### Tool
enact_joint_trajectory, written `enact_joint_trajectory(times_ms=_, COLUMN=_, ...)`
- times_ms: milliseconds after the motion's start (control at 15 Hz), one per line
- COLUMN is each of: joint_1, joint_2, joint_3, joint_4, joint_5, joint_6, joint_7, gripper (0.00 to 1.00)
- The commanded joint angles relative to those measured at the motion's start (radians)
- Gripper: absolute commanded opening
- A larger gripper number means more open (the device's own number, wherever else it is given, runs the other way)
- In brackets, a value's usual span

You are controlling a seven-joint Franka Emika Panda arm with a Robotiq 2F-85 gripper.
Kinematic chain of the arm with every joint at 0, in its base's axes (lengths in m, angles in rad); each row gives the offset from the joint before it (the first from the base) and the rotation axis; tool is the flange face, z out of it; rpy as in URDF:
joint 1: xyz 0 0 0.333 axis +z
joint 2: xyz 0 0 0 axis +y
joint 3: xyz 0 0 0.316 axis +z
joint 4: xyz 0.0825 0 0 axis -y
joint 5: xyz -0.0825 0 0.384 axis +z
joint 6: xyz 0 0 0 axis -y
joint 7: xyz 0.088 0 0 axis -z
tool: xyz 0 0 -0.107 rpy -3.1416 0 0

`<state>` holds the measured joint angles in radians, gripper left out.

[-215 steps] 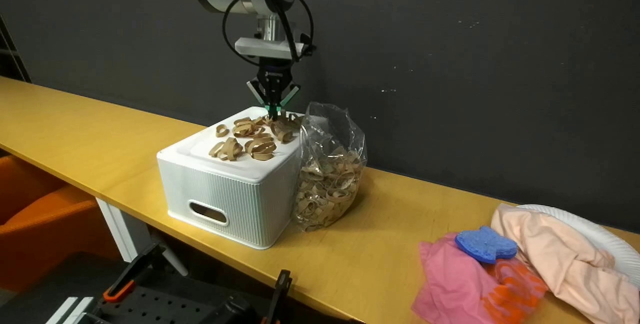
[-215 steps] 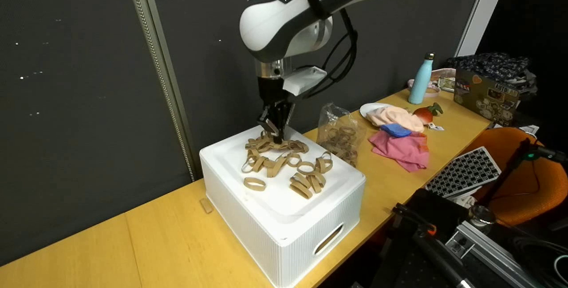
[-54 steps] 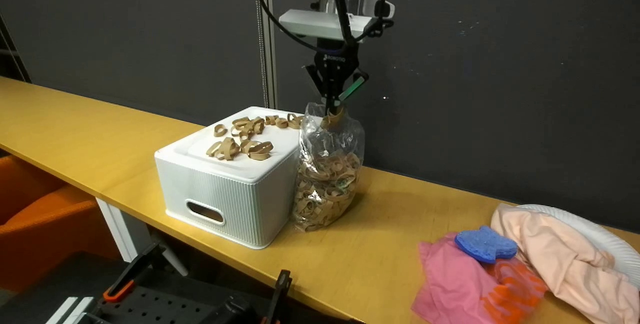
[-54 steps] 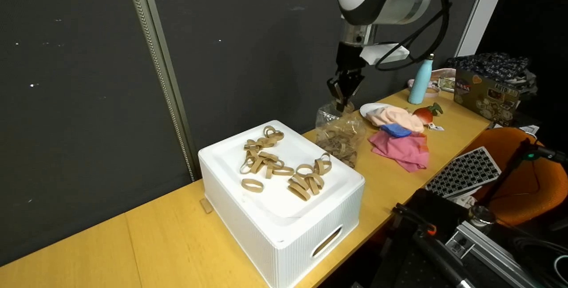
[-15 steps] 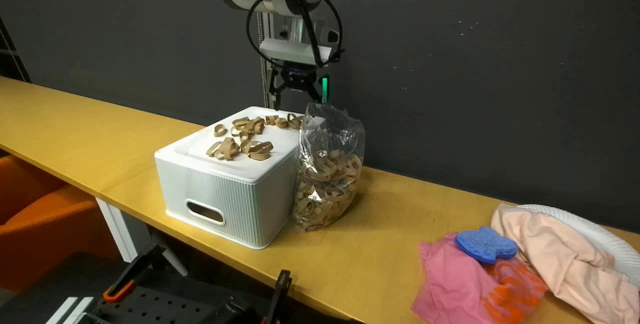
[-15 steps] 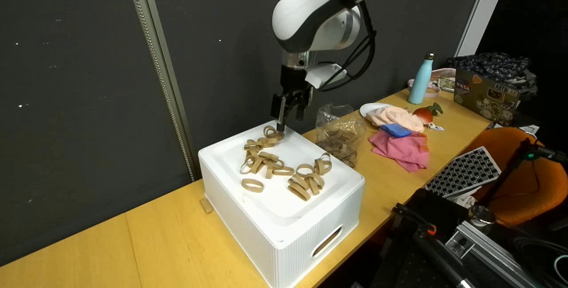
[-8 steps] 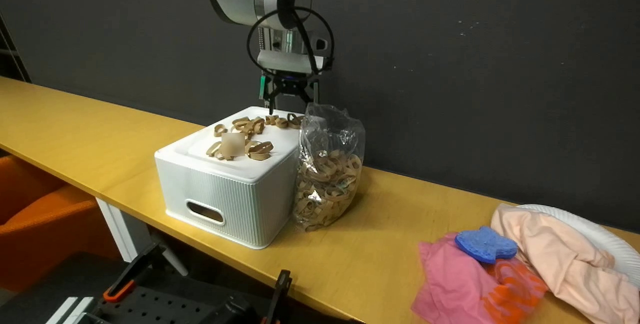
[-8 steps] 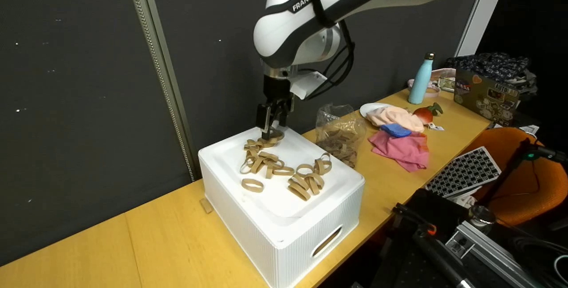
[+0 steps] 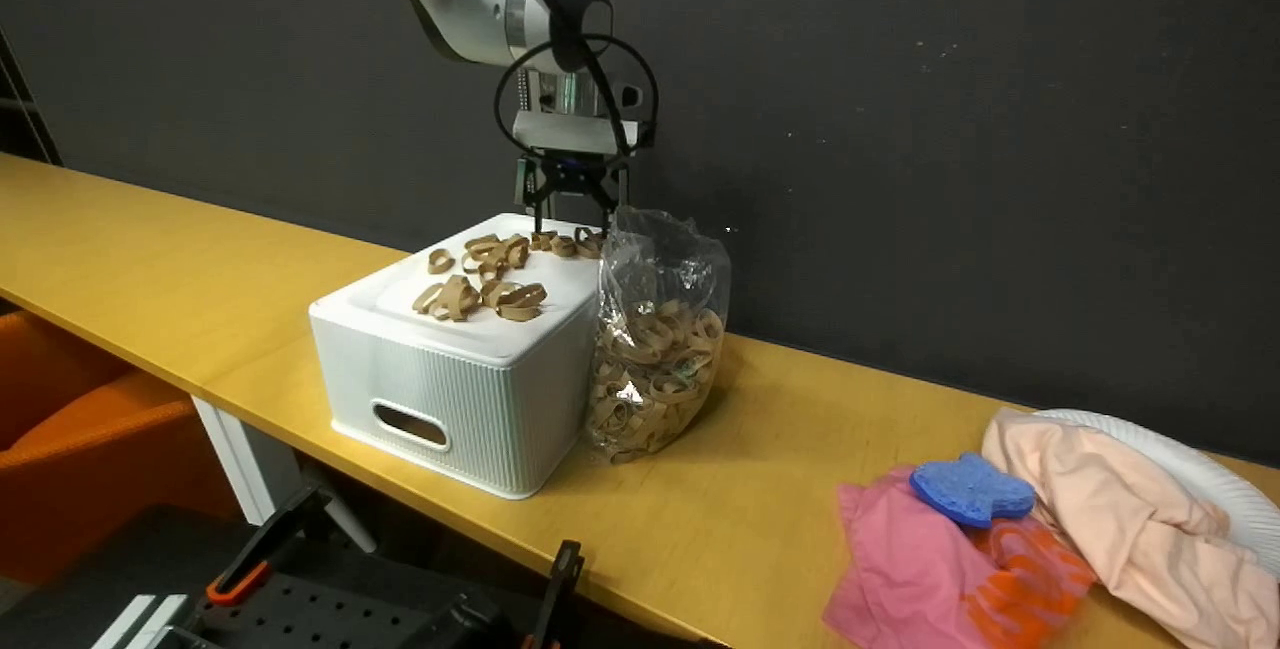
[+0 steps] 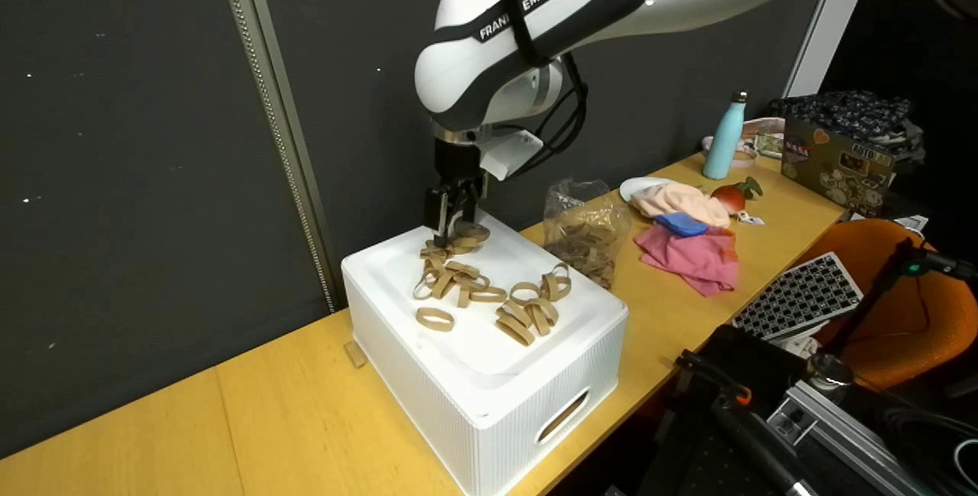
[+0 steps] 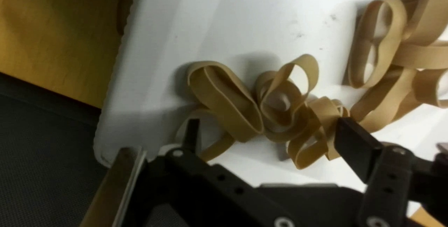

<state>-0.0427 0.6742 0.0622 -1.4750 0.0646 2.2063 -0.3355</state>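
Logging from my remote console, left to right across an exterior view, dial centred on the white box. At 9 o'clock, an orange chair sits lower than the wooden table, cut by the frame edge. At dial centre, the white box stands on the tabletop, its oval slot between 7 and 8 o'clock. Tan bands lie in loose clusters on its flat top, one loop apart from the rest.

At 1 o'clock, my gripper points straight down over the far end of the box top. Fingers are spread wide and unclenched. Wrist view: fingertips at about 9 and 3 o'clock of a tangle of loops; contact at the 3 o'clock tip I cannot tell.

At 3 o'clock, a clear bag stands upright just beside the box, part-filled with similar bands. Towards 4 o'clock, well apart: a pink cloth, a blue sponge on it, then a peach cloth partly over a white plate. Farther along the table, in an exterior view, a light-blue bottle stands upright.
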Motion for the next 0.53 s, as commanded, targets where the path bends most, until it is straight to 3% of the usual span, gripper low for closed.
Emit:
enact_joint_trajectory(times_ms=0, joint_1=-0.004, joint_2=0.034, joint_3=0.01, joint_4=0.061, joint_5=-0.014, joint_6=-0.044, joint_7=-0.003, gripper=0.65)
enact_joint_trajectory(times_ms=467, joint_1=-0.005, joint_2=0.024, joint_3=0.002, joint_4=0.069, joint_5=-0.007, joint_6=-0.112, joint_7=0.036, gripper=0.13)
